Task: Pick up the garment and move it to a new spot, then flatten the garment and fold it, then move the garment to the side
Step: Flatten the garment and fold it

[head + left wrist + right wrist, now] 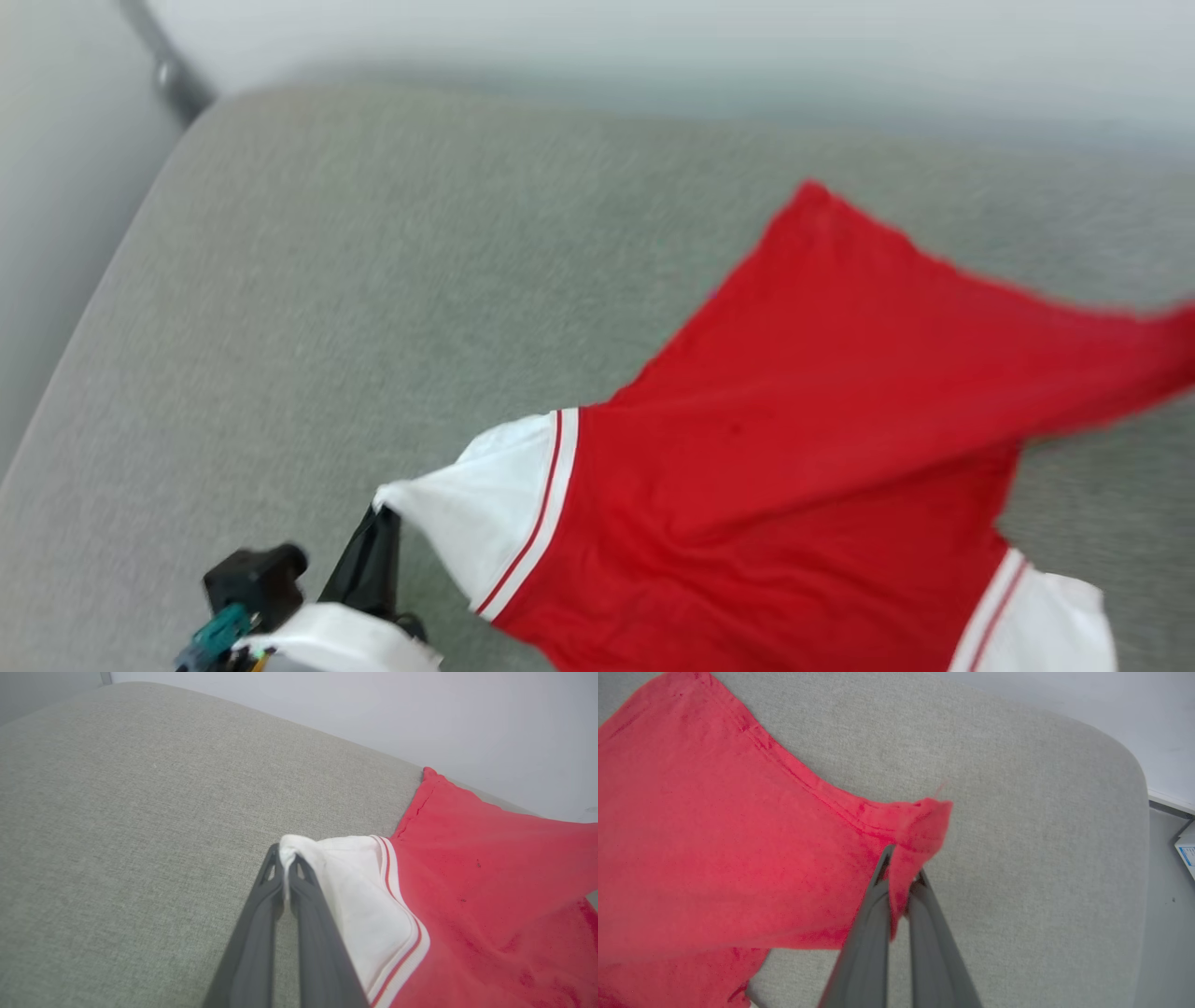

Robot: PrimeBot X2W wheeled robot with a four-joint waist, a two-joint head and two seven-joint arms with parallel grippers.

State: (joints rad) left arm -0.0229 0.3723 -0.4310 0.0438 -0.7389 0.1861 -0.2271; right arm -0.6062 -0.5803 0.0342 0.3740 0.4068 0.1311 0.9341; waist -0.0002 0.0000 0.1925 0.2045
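– Since the left gripper (382,519) sits nearest the head camera, what does it have?
– Its two dark fingers are pressed together on the tip of the white sleeve (485,504), low at the left of the head view. The left wrist view shows white cloth pinched between the tips, with the sleeve drawn to a point toward them.
– And the garment (794,420) itself?
– It is spread over the grey cushion (327,280), showing plain red, and runs from that sleeve up and to the right. A red-and-white striped band joins the sleeve to the body. A second white sleeve (1046,625) sits at the lower right edge of the head view.
– Where is the right gripper (901,870)?
– Farther out, at the hem. Its own wrist view shows the fingers closed on a red hem corner (924,816), with cloth bunched between the tips. That stretch of cloth looks raised off the cushion, though the head view is too blurred there to be sure.
– And beyond that?
– The other hem corner (812,191) points toward the cushion's far edge, and a pale wall (653,37) stands behind it.
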